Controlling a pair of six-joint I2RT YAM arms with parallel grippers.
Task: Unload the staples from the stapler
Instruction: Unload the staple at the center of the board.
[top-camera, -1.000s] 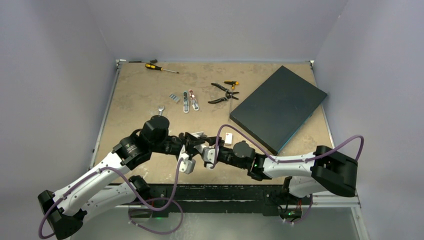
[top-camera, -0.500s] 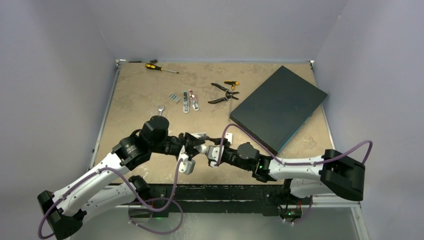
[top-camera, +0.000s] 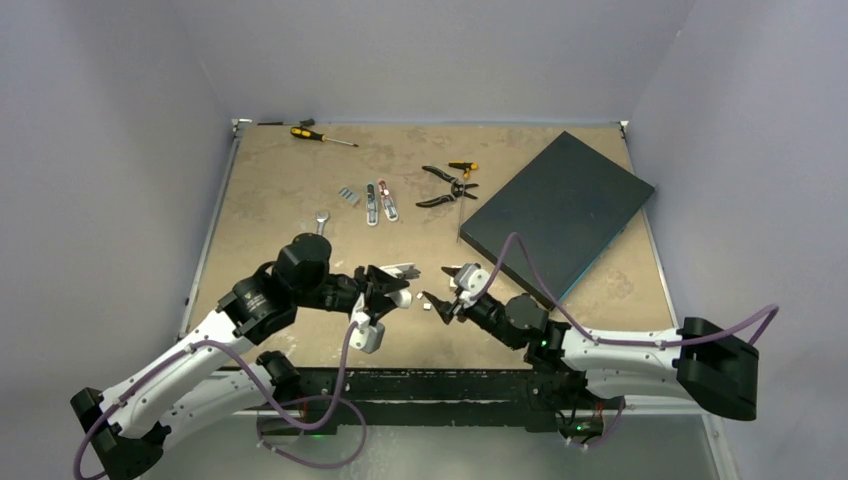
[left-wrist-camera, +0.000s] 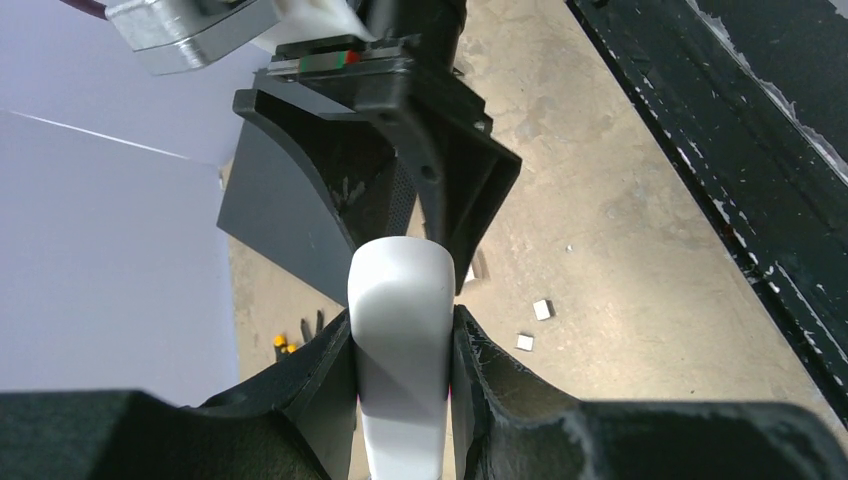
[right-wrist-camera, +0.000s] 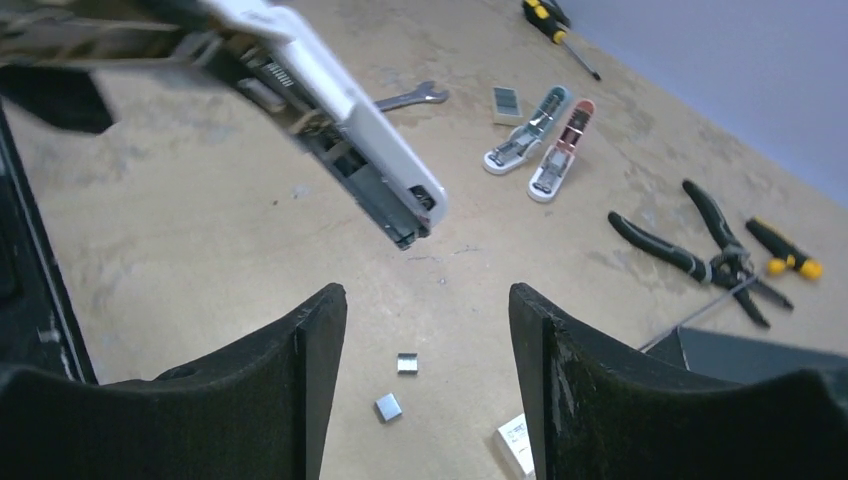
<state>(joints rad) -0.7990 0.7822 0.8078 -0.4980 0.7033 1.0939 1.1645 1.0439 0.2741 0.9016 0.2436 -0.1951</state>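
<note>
1. Left fingers (left-wrist-camera: 322, 372) are clamped on both sides of the white stapler (left-wrist-camera: 400, 330). It is held off the tabletop (top-camera: 280, 180), near edge, centre-left.
2. The stapler nose points right, toward the right arm. The metal channel on its underside shows in the right wrist view.
3. Right fingers (right-wrist-camera: 305, 365) are spread wide with nothing between them. They sit just right of the stapler nose, apart from it.
4. Staples (right-wrist-camera: 407, 363): two tiny silvery pieces lie loose on the tabletop, under the gap between the stapler nose and the right fingers. They are close together, not touching.
5. Small white box (right-wrist-camera: 516, 440) lies on the tabletop just beside the staples, on their right.
6. Far centre: two mini staplers (top-camera: 372, 203) lie side by side, pliers (top-camera: 445, 187) to their right, wrench (top-camera: 321, 219) on their near-left.
7. Screwdriver (top-camera: 320, 135) lies at the far left. Dark board (top-camera: 555, 215) lies flat on the right side.
</note>
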